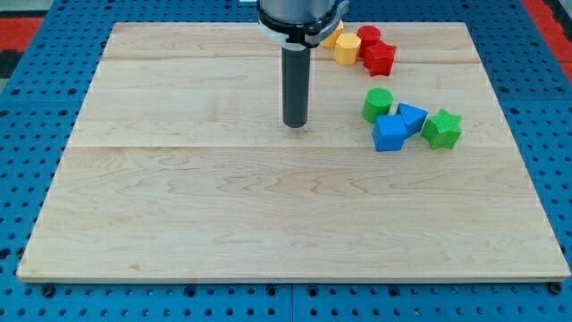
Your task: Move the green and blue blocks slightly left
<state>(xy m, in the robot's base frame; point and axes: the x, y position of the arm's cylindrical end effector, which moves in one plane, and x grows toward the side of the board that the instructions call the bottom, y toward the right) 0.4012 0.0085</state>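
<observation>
Wooden board (223, 215) fills the camera view, pale planks on a blue pegboard (27, 107). You get only this one view.

My tip (296, 124) is a dark rod coming straight down from the arm's housing (299, 18) at the view's top centre. It has no jaws, so you have nothing spread or pinching to check; its end sits at the board surface, touching no block.

You'll find the task blocks to the view's right of my tip, well apart from it. Green cylinder (377, 105) is the nearest one, upper left of the cluster. Just below it is the blue cube (389, 133), close to or touching the cylinder; you can't tell which. A second blue block (412, 117), shape unclear, maybe a wedge, sits against the cube's upper right. Green star (442, 129) is at the cluster's right end, just beside that second blue block, contact unclear.

Up at the view's top, right of the rod, you see another group. Yellow block (348, 49) looks hexagonal, and a second yellow piece (333, 38) is partly hidden behind the housing. Red cylinder (369, 38) stands behind a red star (379, 58), and the yellow block sits against them. That group is apart from the green and blue cluster.
</observation>
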